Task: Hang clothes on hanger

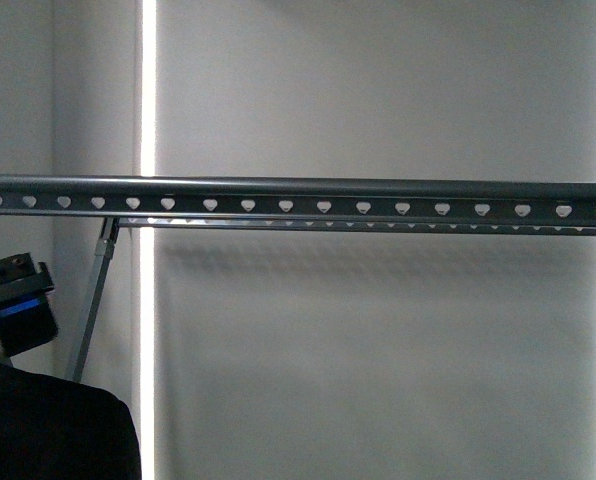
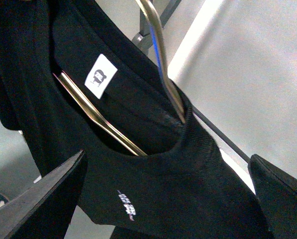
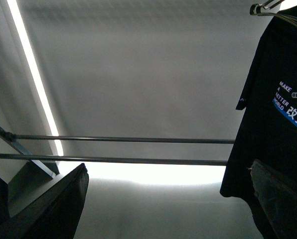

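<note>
Black short-sleeved T-shirt (image 2: 188,199) on a shiny metal clothes hanger (image 2: 96,115) hangs close before the left gripper's (image 2: 167,157) wide-open jaws; the right gripper's (image 3: 168,165) jaws gape empty beside it.

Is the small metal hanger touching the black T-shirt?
Touching. The left wrist view shows the wire hanger running inside the collar of the T-shirt, with the neckline fabric lying against it.

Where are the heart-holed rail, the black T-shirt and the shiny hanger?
heart-holed rail (image 1: 303,188): front view, middle of the bar.
black T-shirt (image 3: 268,144): right wrist view, cloth below the print.
shiny hanger (image 2: 94,112): left wrist view, wire inside the collar.
</note>
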You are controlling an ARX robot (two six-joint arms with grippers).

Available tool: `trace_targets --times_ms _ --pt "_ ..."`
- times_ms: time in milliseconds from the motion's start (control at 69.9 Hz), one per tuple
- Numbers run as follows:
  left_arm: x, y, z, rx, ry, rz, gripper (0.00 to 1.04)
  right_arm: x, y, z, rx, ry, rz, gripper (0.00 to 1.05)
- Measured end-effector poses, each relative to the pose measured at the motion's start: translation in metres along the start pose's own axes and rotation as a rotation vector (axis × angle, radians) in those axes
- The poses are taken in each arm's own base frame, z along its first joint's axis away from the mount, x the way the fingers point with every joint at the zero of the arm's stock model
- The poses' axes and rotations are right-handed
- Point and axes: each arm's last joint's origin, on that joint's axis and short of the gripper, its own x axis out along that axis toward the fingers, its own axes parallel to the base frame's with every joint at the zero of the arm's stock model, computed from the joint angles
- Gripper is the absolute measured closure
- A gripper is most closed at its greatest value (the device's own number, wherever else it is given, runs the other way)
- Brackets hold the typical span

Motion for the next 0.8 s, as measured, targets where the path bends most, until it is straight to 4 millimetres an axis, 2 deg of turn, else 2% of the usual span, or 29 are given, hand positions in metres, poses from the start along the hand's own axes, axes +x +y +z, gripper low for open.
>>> trace_targets --times_ms 143,229,601,716,802 --pt "0.008 -0.031 -0.007 -0.040 0.009 0.008 0.07 0.000 0.000 0.000 0.000 0.000 0.000 0.07" --pt "0.012 -0.041 -0.014 -0.043 0.015 0.011 0.07 0.000 0.000 0.000 0.000 0.000 0.000 0.07" --pt "0.037 -0.060 -0.030 -0.064 0.047 0.064 0.07 0.000 0.000 0.000 0.000 0.000 0.000 0.07" --pt "0.041 -0.060 -0.033 -0.054 0.035 0.101 0.23 0.000 0.000 0.000 0.000 0.000 0.000 0.07" --pt "0.040 -0.060 -0.034 -0.054 0.030 0.119 0.41 0.000 0.000 0.000 0.000 0.000 0.000 0.07"
